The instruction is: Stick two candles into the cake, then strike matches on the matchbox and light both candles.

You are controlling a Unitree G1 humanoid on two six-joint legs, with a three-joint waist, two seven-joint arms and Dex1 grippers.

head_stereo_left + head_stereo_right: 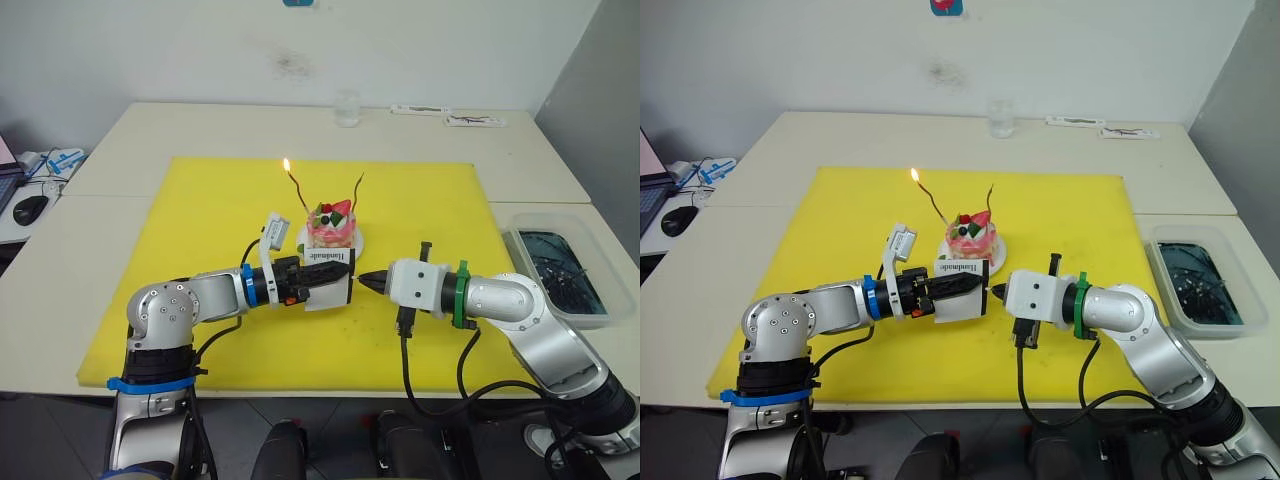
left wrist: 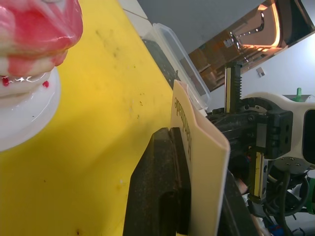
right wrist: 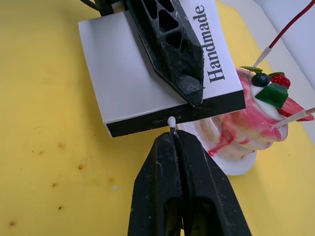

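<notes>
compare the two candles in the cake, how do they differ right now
The candle on the robot's left carries a small flame at its tip; the candle on the robot's right is unlit. Both look dark red. Both are thin, wavy, stuck in the cake, and lean outward from each other.

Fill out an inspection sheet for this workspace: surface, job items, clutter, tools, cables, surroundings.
Surface: yellow mat on pale tables.
Job items: cake on its white plate; two candles stand in it, left candle burning, right candle unlit.
Matchbox: held off the mat, black strip facing the match.
Clutter: clear bin of dark items on the right; glass and two flat packets at the far edge.
Tools: left tool shut on matchbox; right tool shut on match, its white head at the strip.
Cables: black cable hanging from the right wrist.
Surroundings: white wall; mouse on the left desk.
</notes>
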